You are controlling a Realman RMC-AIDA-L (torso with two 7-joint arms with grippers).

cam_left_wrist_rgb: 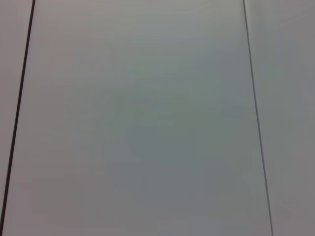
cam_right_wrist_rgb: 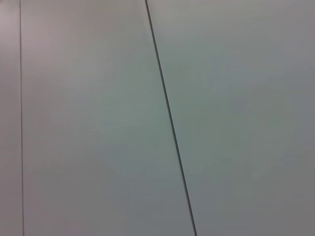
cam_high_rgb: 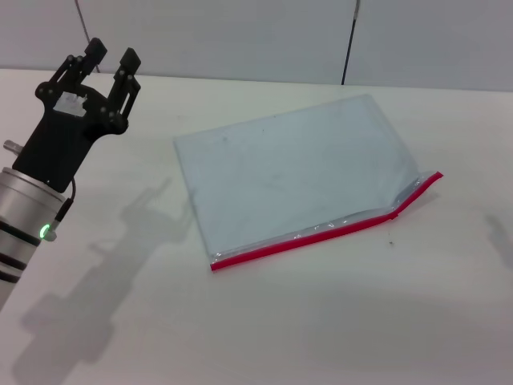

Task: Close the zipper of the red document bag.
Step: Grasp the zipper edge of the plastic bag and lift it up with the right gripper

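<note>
The red document bag [cam_high_rgb: 296, 172] lies flat on the white table, a pale blue-grey translucent pouch turned at an angle. Its zipper [cam_high_rgb: 321, 233] runs along the near long edge as a bright red strip with a silvery clear band, and its right end kinks upward near the corner [cam_high_rgb: 417, 191]. My left gripper [cam_high_rgb: 112, 60] is raised at the far left of the head view, well away from the bag, fingers open and pointing toward the back wall. The right gripper is out of view; only a faint shadow falls at the right edge.
The white table [cam_high_rgb: 264, 329] spreads all around the bag. A grey panelled wall [cam_high_rgb: 240, 36] with dark seams stands behind it. Both wrist views show only grey wall panels [cam_left_wrist_rgb: 147, 123] with thin dark seams [cam_right_wrist_rgb: 170, 118].
</note>
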